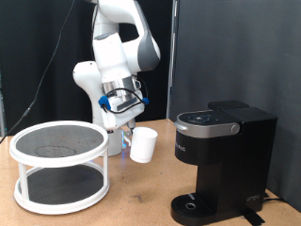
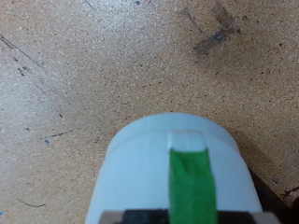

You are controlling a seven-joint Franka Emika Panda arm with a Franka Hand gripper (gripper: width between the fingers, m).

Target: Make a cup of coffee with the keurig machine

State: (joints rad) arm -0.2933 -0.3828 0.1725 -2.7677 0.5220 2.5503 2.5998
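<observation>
Exterior view: my end effector (image 1: pixel 130 119) hangs above the wooden surface (image 1: pixel 141 188), closed on the white mug (image 1: pixel 143 144), which tilts out toward the Keurig machine (image 1: pixel 223 162). The mug is off the surface, between the white two-tier rack (image 1: pixel 58 165) and the machine, clear of both. Wrist view: mug wall (image 2: pixel 173 173) fills the lower frame, with the green-taped handle between my fingers.

Risks, as I judge them:
- Grip sits on the handle only; the tilted mug could rotate or slip out.
- Lid appears shut, drip base (image 1: pixel 202 205) low under the brew head; a tilted mug may clip the head on entry.
</observation>
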